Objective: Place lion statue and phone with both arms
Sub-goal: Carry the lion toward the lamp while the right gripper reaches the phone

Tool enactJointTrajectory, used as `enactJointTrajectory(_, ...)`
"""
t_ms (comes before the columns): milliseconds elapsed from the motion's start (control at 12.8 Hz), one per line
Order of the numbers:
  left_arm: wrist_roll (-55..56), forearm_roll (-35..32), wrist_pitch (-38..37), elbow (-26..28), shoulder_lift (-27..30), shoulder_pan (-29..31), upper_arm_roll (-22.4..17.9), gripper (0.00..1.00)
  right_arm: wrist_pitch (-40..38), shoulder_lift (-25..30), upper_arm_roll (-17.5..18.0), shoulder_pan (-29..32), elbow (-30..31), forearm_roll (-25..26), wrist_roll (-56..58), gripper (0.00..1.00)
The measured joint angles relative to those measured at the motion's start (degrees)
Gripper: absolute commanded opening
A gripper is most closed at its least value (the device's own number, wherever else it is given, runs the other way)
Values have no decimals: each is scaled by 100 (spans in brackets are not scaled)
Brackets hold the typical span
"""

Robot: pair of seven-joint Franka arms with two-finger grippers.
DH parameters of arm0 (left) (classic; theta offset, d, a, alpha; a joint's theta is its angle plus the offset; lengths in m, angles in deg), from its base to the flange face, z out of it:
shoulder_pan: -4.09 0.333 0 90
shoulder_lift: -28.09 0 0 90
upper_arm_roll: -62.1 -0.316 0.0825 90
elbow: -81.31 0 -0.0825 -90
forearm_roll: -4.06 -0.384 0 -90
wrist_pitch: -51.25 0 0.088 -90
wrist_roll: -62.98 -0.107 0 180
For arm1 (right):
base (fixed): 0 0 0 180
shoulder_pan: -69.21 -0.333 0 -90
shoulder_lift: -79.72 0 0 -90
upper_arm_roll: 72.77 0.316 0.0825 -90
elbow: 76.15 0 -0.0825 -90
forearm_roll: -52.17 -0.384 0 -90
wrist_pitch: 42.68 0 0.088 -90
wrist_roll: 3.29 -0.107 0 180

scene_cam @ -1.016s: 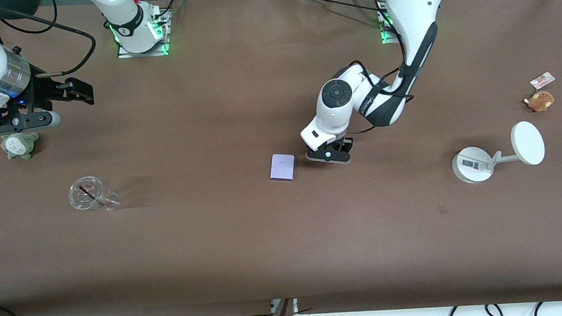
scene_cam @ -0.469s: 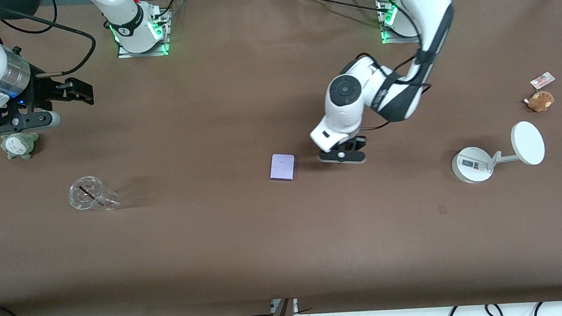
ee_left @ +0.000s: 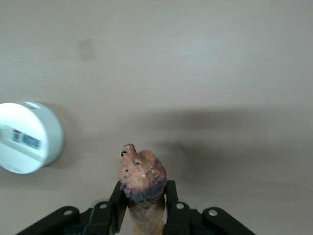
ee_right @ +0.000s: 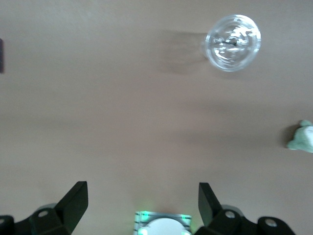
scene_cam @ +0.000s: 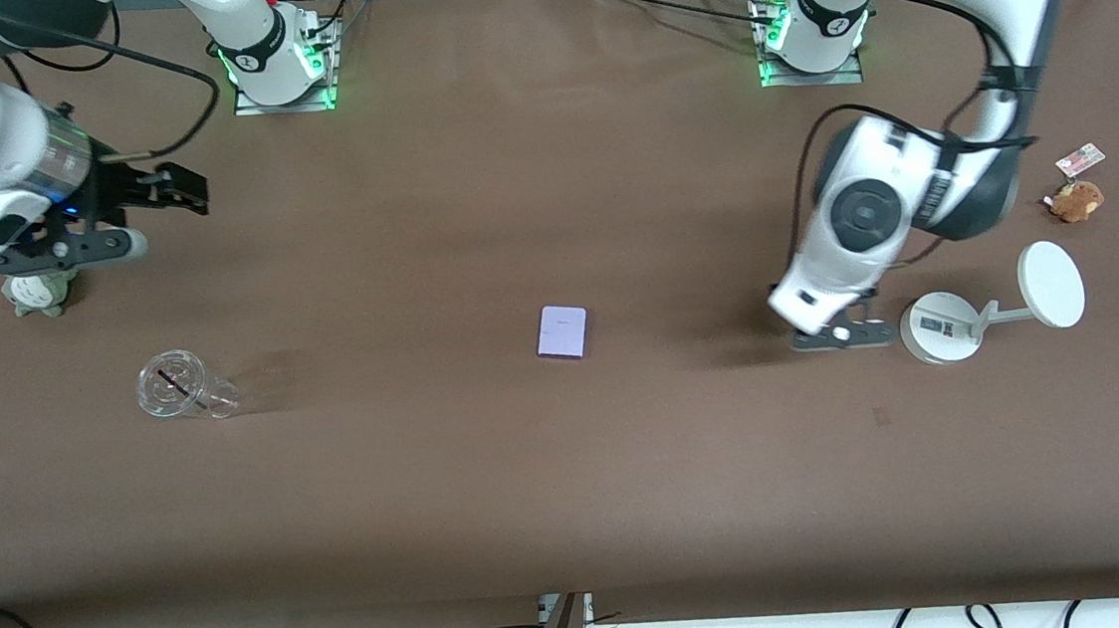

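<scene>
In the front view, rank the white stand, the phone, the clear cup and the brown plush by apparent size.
1. white stand, clearly largest
2. clear cup
3. phone, close to the cup, so that order is unsure
4. brown plush, smallest

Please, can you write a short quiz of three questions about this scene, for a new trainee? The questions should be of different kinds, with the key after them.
1. True or false: the left gripper is shut on the lion statue.
2. Multiple choice: the left gripper is over the table beside A) the clear cup, B) the white stand, C) the phone.
3. Fill in: the right gripper hangs open above the grey-green ____.

Key: 1 true; 2 B; 3 plush.
</scene>
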Motion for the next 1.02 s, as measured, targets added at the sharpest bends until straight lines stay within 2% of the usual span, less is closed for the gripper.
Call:
enactJointTrajectory(234, -375, 50, 457, 17, -348, 524, 3, 0, 194, -438, 30, -522, -309, -148, -757, 100)
enactJointTrajectory(469, -447, 73, 947, 41, -750, 683, 10, 2, 442, -1159, 40, -981, -872, -151, -1318, 100)
enactJointTrajectory(547, -448, 74, 1080, 44, -862, 705, 10, 13, 624, -1411, 41, -1090, -1020, -152, -1469, 100)
enactJointTrajectory(625, -448, 74, 1201, 46, -947, 728, 10, 29, 856, -1640, 41, -1197, -1114, -153, -1620, 100)
enactJointTrajectory(703, -448, 76, 1248, 44, -994, 750, 12, 82, 1130, -1849, 42, -1305, -1168, -153, -1823, 100)
enactJointTrajectory(781, -453, 85, 1251, 35, -990, 776, 23, 100, 1422, -2040, 43, -1414, -1192, -153, -2048, 100)
enactJointTrajectory(1016, -549, 85, 1146, -58, -892, 824, 26, 100, 2061, -2622, 44, -1731, -1342, -153, -2560, 100)
